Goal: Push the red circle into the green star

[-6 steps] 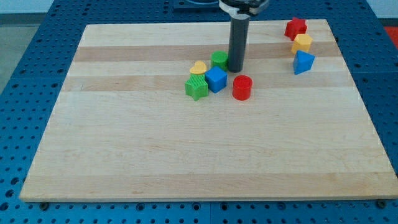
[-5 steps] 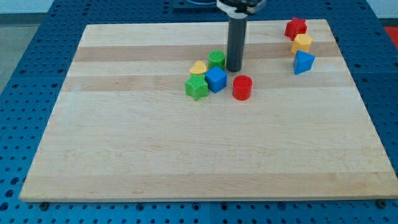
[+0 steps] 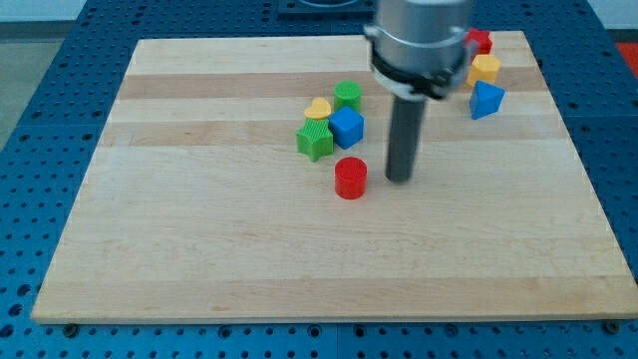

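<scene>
The green star [image 3: 315, 141] lies up and well to the left of my tip [image 3: 400, 179], at the lower left corner of a tight cluster. The yellow heart [image 3: 318, 108] is above it, the blue cube [image 3: 347, 127] is against its right side, and a green round block [image 3: 348, 95] is at the top. The red circle [image 3: 350, 179] stands alone on the table [image 3: 199, 229], just left of my tip and level with it, below and to the right of the star and near it but not touching.

The risk I see is direction. A push straight left would likely carry the circle under the star and past it. A push angled too steeply could drive it into the blue cube and scatter the cluster. An off-centre touch may make the round block roll off my tip.

There is no claw here, only the rod, so there is no open or closed state to tell. My tip is not touching the circle; a clear gap of wood shows between them.

Up and to the right of my tip, the arm's blurred body covers part of a red block [image 3: 480, 41], so its shape is unclear. A yellow block [image 3: 484, 69] and a blue block [image 3: 486, 100] sit below that one.
</scene>
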Motion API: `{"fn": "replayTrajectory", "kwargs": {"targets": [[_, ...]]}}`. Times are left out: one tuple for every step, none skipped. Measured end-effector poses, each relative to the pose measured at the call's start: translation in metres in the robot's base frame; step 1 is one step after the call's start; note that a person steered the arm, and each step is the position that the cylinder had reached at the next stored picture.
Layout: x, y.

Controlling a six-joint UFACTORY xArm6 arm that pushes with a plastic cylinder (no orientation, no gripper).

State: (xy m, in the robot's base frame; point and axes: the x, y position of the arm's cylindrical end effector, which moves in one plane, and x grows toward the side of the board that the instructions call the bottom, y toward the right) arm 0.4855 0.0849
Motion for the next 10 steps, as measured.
{"fn": "replayTrajectory", "kwargs": {"targets": [[0.024,-0.033],[0.008,-0.083],[-0.005,-0.089],[0.001,-0.013],[-0.024,0.011],[-0.044,-0.041],[-0.033,-0.085],[0.0,-0.072],[-0.012,-0.096],[-0.043,-0.143]]}}
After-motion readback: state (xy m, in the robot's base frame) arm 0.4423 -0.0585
